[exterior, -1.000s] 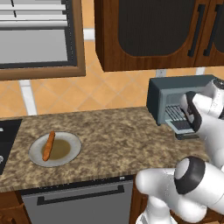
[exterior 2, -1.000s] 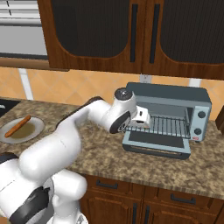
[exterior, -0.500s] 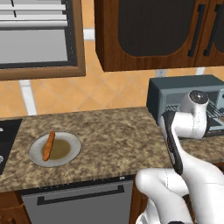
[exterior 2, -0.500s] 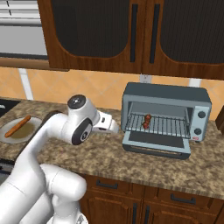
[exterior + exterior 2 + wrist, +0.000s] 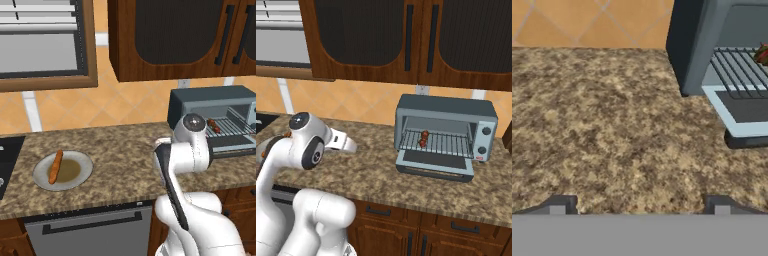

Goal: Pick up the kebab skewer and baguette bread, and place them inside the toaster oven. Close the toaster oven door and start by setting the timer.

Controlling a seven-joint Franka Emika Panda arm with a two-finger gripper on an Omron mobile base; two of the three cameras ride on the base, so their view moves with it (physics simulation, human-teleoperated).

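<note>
We have pulled the gripper back from the oven; one second ago it stood at the rack, and now it hangs over bare counter to the oven's left, still facing the back wall. The skewer, which was hidden behind the hand one second ago, lies on the wire rack inside the oven, so we judge the first half of the loading done. The fingertips stand wide apart with nothing between them. The loaf lies on the plate, well apart from the oven, and we judge it the next thing to fetch. The oven door is down flat, not yet closed.

Limits of view: in the hand view the oven is cut off at the right edge and the skewer shows only as a red scrap. In the right base view the arm covers most of the plate. We cannot read the timer knob's setting.
</note>
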